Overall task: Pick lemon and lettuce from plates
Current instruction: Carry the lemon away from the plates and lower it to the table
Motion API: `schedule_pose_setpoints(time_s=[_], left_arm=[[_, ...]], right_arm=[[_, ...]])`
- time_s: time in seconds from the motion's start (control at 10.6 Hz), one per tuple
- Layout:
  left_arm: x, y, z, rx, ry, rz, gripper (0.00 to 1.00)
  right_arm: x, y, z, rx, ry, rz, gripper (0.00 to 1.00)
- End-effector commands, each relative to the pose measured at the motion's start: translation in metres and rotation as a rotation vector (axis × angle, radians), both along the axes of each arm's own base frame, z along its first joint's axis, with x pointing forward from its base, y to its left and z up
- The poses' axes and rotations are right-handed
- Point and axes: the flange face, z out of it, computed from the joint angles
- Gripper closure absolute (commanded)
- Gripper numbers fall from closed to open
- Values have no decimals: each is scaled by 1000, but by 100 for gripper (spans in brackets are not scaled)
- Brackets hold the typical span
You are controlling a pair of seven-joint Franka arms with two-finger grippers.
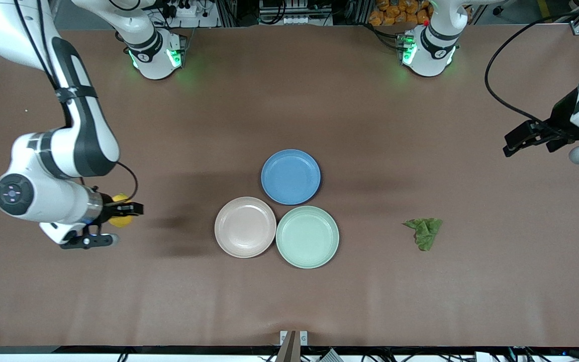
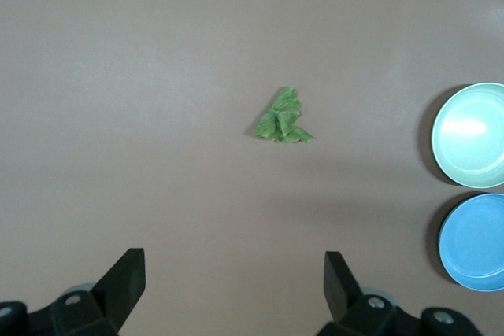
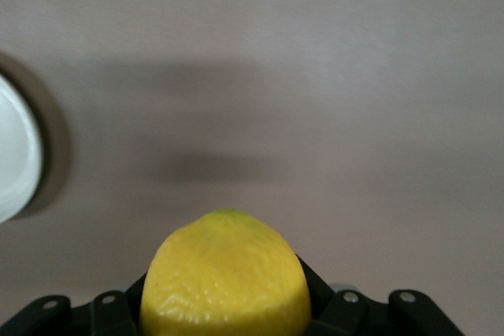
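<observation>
My right gripper (image 1: 124,210) is shut on the yellow lemon (image 1: 120,218) and holds it above the bare table toward the right arm's end; the lemon shows at the bottom of the right wrist view (image 3: 226,277). The green lettuce (image 1: 424,231) lies on the table toward the left arm's end, off the plates, and shows in the left wrist view (image 2: 283,118). My left gripper (image 1: 515,140) is open and empty, up in the air over the left arm's end of the table. The beige-pink plate (image 1: 245,227) and the mint plate (image 1: 307,237) sit side by side at the middle, both with nothing on them.
A blue plate (image 1: 290,176) lies farther from the front camera, close to both other plates. The left wrist view shows the mint plate (image 2: 472,136) and the blue plate (image 2: 475,242) at its edge. The right wrist view shows a plate rim (image 3: 14,155).
</observation>
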Motion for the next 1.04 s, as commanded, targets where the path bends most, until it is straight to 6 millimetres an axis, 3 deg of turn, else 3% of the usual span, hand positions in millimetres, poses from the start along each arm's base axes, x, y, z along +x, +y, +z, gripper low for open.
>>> schedule_pose_setpoints(time_s=[0.0, 0.28, 0.47, 0.66, 0.94], left_arm=[[-8, 1, -2, 25, 8, 14, 0], [-5, 9, -7, 26, -6, 19, 0], [-2, 8, -6, 25, -18, 16, 0], [-4, 5, 16, 20, -53, 15, 0], [-4, 8, 19, 19, -53, 23, 0]], right_arm=[[-20, -39, 23, -40, 15, 27, 46], [-38, -72, 16, -44, 14, 25, 46], [-55, -76, -7, -44, -21, 20, 46], [-68, -76, -28, -43, -58, 19, 46], [-83, -75, -69, -38, -126, 20, 46]])
